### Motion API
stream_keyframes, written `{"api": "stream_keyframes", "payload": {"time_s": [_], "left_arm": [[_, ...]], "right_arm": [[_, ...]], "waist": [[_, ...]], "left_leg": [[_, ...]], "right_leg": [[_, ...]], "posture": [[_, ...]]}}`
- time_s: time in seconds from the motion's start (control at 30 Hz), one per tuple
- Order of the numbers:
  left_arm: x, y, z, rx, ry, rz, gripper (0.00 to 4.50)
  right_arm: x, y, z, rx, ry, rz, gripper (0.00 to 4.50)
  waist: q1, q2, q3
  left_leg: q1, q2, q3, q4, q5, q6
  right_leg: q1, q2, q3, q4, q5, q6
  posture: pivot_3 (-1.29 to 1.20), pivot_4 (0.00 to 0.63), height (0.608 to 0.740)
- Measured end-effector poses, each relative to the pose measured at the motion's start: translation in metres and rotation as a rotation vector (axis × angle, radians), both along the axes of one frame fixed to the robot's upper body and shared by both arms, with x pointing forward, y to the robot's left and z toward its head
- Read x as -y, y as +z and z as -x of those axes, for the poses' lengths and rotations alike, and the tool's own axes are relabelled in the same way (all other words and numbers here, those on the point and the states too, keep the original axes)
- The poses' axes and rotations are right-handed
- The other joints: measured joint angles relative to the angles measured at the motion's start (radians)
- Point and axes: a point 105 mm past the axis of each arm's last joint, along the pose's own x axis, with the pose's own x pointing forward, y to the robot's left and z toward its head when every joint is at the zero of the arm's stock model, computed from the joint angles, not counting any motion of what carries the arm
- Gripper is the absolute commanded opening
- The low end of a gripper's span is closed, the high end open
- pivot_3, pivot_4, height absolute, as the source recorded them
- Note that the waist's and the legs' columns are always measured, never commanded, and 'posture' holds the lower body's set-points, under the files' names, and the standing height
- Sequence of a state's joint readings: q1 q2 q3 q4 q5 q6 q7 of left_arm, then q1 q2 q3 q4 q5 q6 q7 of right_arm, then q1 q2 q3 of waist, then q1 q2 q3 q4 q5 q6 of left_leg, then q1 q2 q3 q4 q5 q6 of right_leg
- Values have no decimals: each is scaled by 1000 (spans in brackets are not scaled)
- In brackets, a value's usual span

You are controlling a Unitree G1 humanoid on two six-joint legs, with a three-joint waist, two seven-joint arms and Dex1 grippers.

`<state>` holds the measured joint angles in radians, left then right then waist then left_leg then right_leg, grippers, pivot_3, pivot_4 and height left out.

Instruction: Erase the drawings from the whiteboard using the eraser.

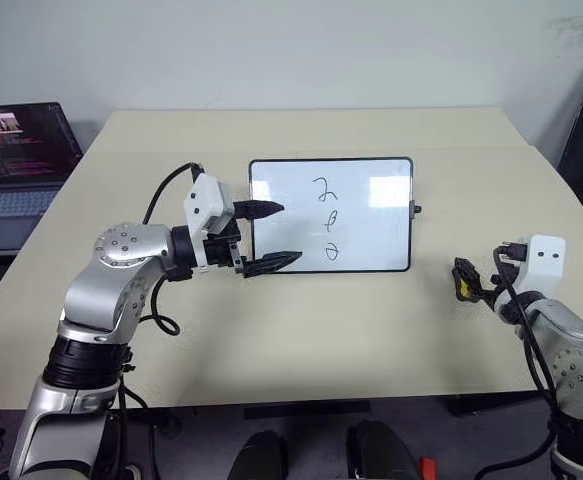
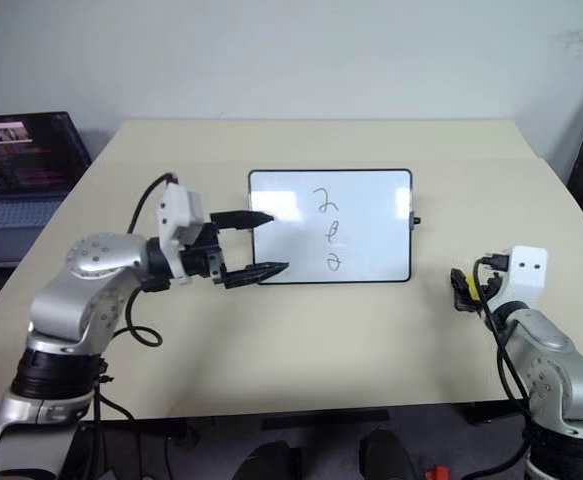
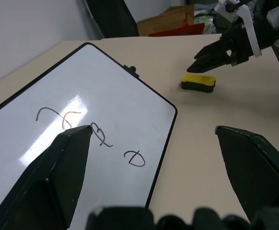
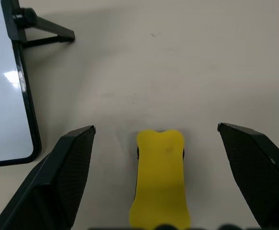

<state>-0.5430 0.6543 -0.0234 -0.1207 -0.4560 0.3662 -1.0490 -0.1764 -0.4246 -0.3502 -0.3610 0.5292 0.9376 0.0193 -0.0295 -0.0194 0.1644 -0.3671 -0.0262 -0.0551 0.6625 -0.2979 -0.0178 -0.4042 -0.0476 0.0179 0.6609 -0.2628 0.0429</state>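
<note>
We've barely started: all three drawings are on the whiteboard mid-table, and our wide-open, empty right gripper straddles the eraser lying to the board's right, not yet gripped.

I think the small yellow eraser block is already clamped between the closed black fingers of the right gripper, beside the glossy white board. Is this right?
Not quite. The right gripper is open: its fingers stand wide on either side of the yellow eraser block, which lies on the table beside the glossy white board. The right wrist view shows this.

Open laptop at far left, beige table, cardboard box
</note>
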Motion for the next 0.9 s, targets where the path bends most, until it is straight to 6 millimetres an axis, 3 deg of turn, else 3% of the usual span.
{"api": "stream_keyframes", "payload": {"time_s": [0.27,0.7,0.77,0.9], "left_arm": [[6,0,0,2,-23,1,4500],[9,-4,3,-7,-35,3,4500],[10,-4,3,-8,-38,2,4500],[11,-5,3,-9,-39,0,4500]], "right_arm": [[3,-16,-7,-40,-3,2,4466],[2,-23,-14,-57,12,31,4466],[3,-26,-14,-67,10,33,4088],[4,-28,-14,-76,11,38,2862]], "waist": [[-1,0,0],[0,0,0],[0,0,0],[-1,0,0]], "left_leg": [[0,0,0,0,0,0],[0,0,0,0,0,0],[0,0,0,0,0,0],[0,0,0,0,0,0]], "right_leg": [[0,0,0,0,0,0],[0,0,0,1,0,0],[0,0,0,1,0,0],[0,0,0,1,0,0]], "posture": [[0,150,740],[0,150,740],[0,150,740],[0,150,740]]}}
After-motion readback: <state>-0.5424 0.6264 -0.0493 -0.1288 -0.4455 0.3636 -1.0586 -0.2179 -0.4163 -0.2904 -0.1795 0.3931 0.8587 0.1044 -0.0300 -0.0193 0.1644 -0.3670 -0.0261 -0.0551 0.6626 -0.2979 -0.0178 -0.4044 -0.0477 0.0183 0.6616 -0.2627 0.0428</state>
